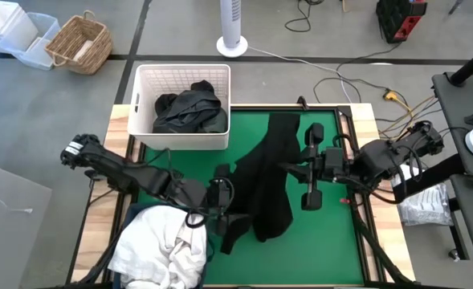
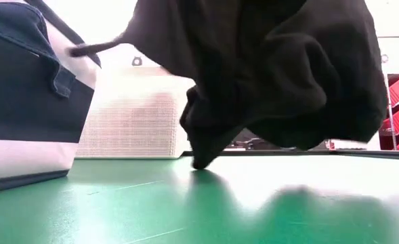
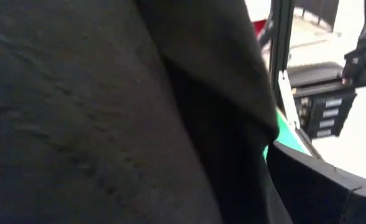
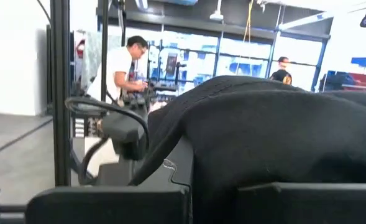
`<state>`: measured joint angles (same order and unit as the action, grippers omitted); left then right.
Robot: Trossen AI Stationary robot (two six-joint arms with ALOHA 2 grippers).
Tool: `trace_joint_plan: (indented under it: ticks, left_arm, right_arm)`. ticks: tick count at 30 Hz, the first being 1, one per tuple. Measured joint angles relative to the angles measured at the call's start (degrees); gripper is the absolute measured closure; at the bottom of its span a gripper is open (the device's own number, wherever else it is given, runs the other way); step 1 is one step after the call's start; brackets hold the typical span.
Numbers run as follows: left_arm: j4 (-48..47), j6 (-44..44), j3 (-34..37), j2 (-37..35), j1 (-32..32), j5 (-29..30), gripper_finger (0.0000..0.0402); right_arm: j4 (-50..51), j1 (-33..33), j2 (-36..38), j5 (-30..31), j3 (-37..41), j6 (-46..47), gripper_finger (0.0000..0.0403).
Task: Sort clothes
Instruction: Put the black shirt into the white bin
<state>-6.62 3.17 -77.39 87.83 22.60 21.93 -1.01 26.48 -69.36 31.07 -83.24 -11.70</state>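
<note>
Hanging in a long dark fold over the middle of the green table [image 1: 332, 241], a black garment [image 1: 270, 181] stretches between the two arms, and it hides much of what matters. The left gripper [image 1: 220, 197] sits at the garment's near-left edge, its fingertips buried in cloth, so whether it is clamped cannot be told; its wrist view is almost wholly filled with dark fabric. The right gripper [image 1: 300, 172] meets the garment from the right, its wide finger bars spread apart, but whether they pinch the cloth cannot be made out either; black fabric covers much of the right side of its wrist view too. From table height the garment sags, one corner touching the mat.

More dark clothes [image 1: 190, 111] lie heaped in the white lattice basket [image 1: 144, 100] at the table's far-left corner. A white garment [image 1: 160, 249] bulges from the navy fabric bin [image 2: 23, 81] at the near-left corner, the bin itself mostly hidden from above.

Beyond the table a grey floor holds a wicker basket [image 1: 79, 44], a white fan base [image 1: 232, 44] and loose cables. Two people [image 4: 120, 65] stand far back in the room.
</note>
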Motion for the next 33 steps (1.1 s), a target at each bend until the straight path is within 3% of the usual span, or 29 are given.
trace_joint_plan:
  ticks: [6,10,17,23,33]
  left_arm:
    - [12.94,1.94,3.79,0.00,-0.17,0.02,0.0073]
    - [16.91,2.42,4.59,0.04,-0.54,0.04,0.0102]
    - [17.24,3.68,4.31,0.11,-0.72,0.02,0.0239]
    - [17.19,4.33,4.31,0.11,-0.80,0.00,0.0380]
    - [17.65,8.38,4.31,-2.96,2.96,0.02,0.0399]
  right_arm:
    - [-4.78,0.00,-0.13,0.00,0.00,-2.83,0.0390]
    - [-6.04,-0.17,-0.55,0.00,-0.02,-3.81,0.0390]
    - [-7.99,-0.63,-1.40,0.02,-0.04,-4.19,0.0390]
    - [-7.36,-1.01,-2.01,0.07,-0.07,-4.77,0.0390]
    - [10.78,-1.03,-0.80,13.85,-0.07,-2.71,0.0390]
